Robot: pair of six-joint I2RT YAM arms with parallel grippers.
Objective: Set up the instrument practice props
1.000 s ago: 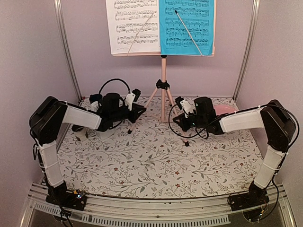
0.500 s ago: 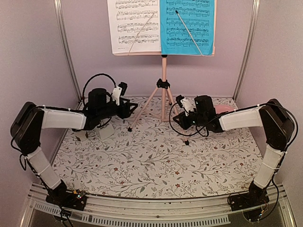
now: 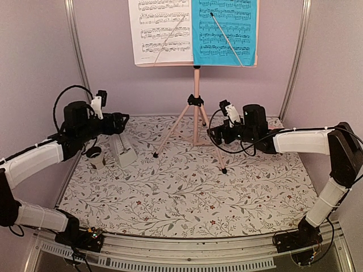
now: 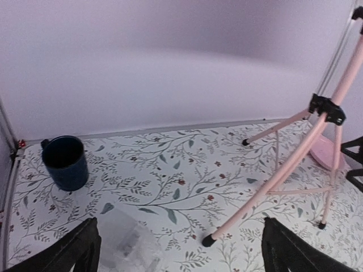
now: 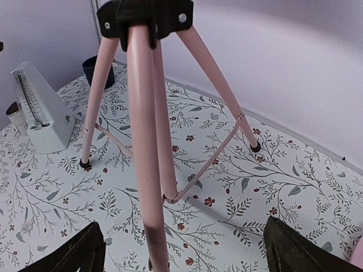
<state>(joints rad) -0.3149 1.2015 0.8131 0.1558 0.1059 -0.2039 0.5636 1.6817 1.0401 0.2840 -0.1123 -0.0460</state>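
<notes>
The pink tripod music stand [image 3: 195,107] stands on its three feet at the back middle. Its desk holds a white sheet [image 3: 159,28] and a bright blue sheet [image 3: 223,31]. The white pyramid metronome [image 3: 123,150] stands upright left of the stand. My left gripper [image 3: 122,120] hangs open above the metronome, well left of the stand's left leg [image 4: 272,181]; the metronome [image 4: 125,243] shows blurred by the left finger. My right gripper [image 3: 216,136] is open beside the stand's right leg. That leg [image 5: 144,170] rises between the wide fingers [image 5: 300,252], untouched.
A dark blue cup [image 4: 65,161] sits by the back left wall. A small pale cup [image 3: 95,158] stands left of the metronome. A pink plate [image 4: 326,158] lies at the back right, mostly behind my right arm. Walls close in on three sides.
Both grippers have opened and let go of the tripod legs. The left arm has swung back to the left, over the metronome. The right arm has drawn slightly back and up.
</notes>
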